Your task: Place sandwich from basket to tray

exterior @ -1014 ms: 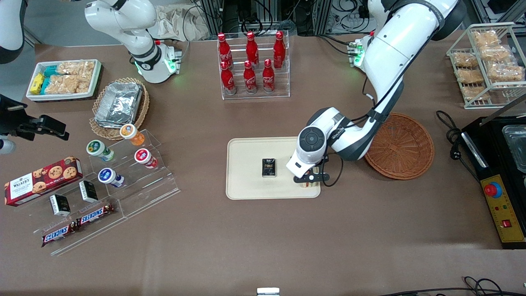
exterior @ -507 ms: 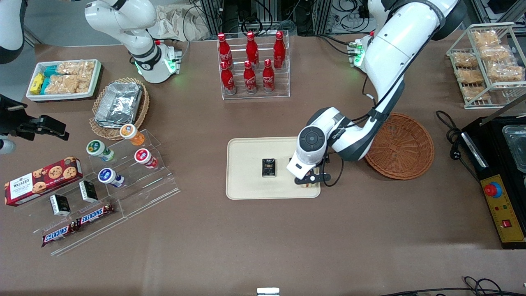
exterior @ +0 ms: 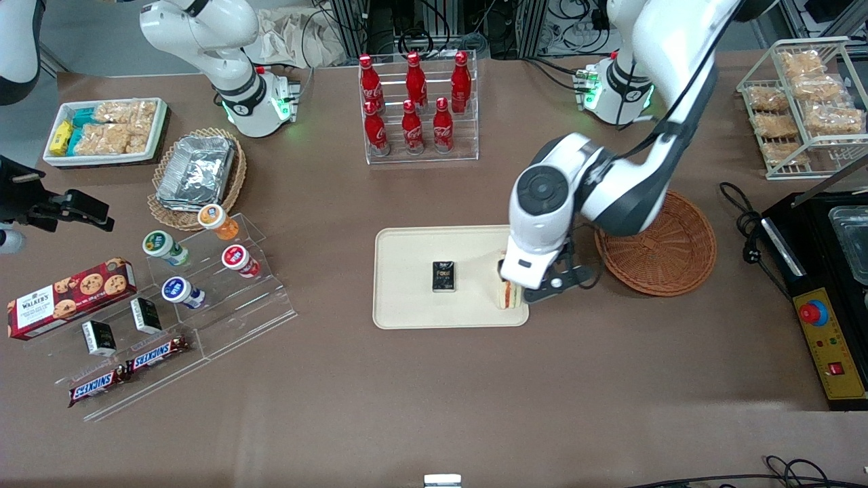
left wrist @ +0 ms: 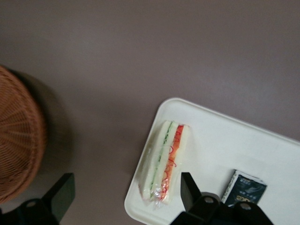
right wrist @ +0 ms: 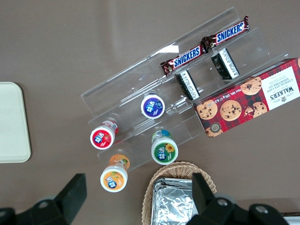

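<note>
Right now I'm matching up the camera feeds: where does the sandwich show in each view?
Front view: the sandwich lies on the tray, at its end toward the working arm, partly under the open gripper.
Left wrist view: the sandwich lies at the tray's rim, clear of the fingers.
Right wrist view: not in it; only a tray end shows.
Shared landmark: the tray.

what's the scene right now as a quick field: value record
sandwich: lying on the tray, at its corner nearest the basket, filling edge up
tray: also holds a small dark packet
basket: nothing seen in it, beside the tray toward the working arm's end
hand: open, above the sandwich, not touching it
task state: sandwich on tray, released
</note>
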